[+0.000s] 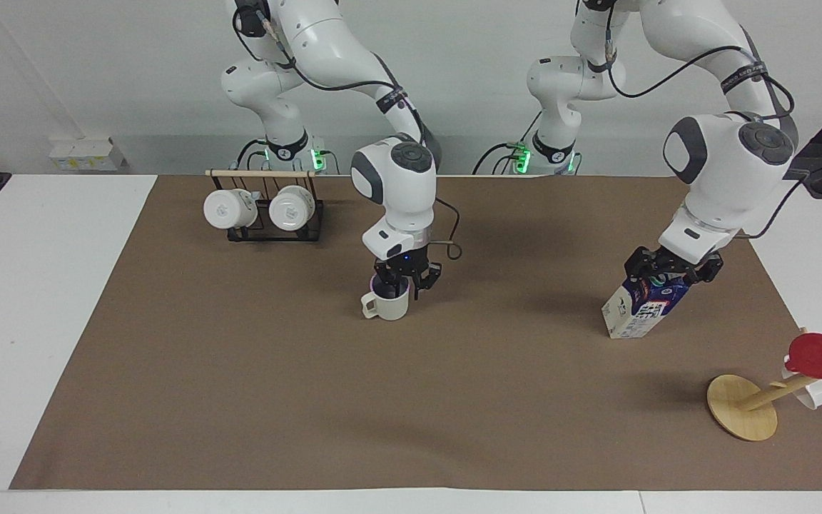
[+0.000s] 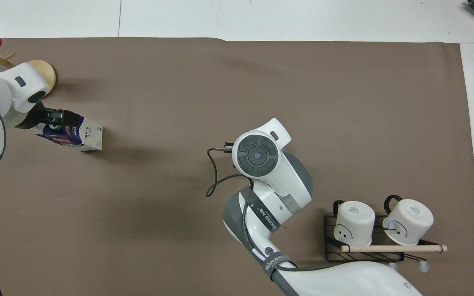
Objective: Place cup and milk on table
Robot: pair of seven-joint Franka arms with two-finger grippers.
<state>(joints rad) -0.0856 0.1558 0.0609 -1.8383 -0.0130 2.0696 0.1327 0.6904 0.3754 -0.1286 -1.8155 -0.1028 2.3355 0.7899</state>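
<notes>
Milk (image 1: pixel 643 304) stands upright on the counter (image 1: pixel 54 243) with the left hand (image 1: pixel 670 273) down at its blue gable, fingers apparently around the ridge; whether they have clamped, I cannot tell. A light carton with soft walls likely crushes if squeezed at the body, so the folded top is probably the stiffest hold. Cup (image 1: pixel 387 303) sits just under the right hand (image 1: pixel 407 278), whose spread fingers straddle its rim. Ceramic is rigid, slick and chip-prone.

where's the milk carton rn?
The milk carton stands upright on the brown paper, toward the left arm's end, nearer the robots than the wooden stand, left gripper at its top.
</notes>
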